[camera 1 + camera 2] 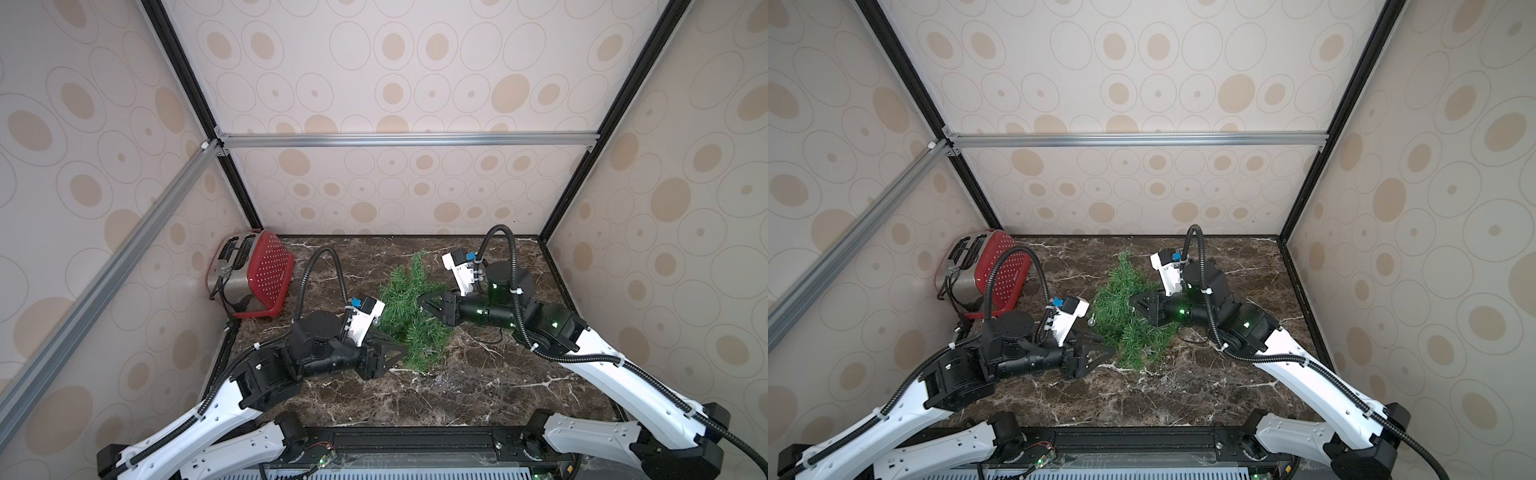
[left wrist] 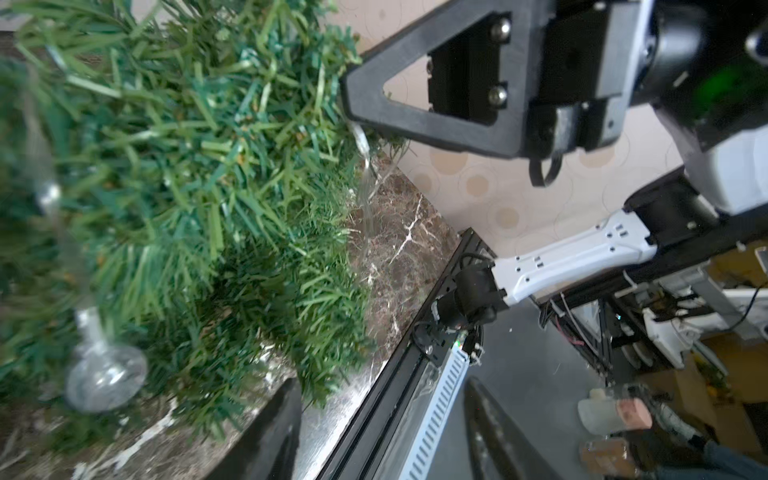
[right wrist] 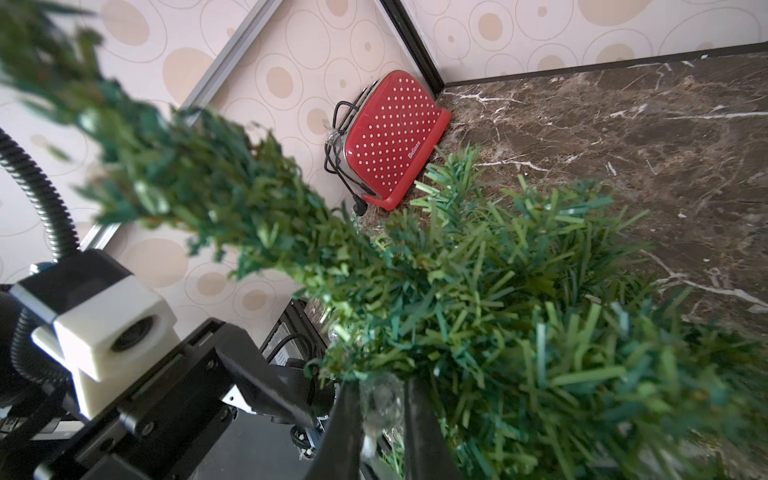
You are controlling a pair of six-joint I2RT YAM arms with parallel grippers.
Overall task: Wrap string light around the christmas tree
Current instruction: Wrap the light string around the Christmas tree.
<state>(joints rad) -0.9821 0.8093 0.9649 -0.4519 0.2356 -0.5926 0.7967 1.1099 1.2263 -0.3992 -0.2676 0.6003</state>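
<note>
The green christmas tree (image 1: 411, 307) (image 1: 1125, 316) is in the middle of the marble table, its pointed top toward the back wall. My right gripper (image 1: 423, 300) (image 3: 381, 432) is at the tree's right side, shut on a clear bulb of the string light (image 3: 380, 401). Thin wire (image 2: 365, 174) hangs down from that gripper. Another bulb (image 2: 106, 376) (image 1: 1090, 321) hangs at the tree's left side. My left gripper (image 1: 395, 359) (image 2: 382, 440) is at the tree's lower left, open, with nothing between its fingers (image 2: 266, 436).
A red dotted toaster (image 1: 253, 278) (image 3: 395, 141) stands in the back left corner with its cord bundled on it. Patterned walls close the table on three sides. A black rail (image 1: 415, 440) runs along the front edge.
</note>
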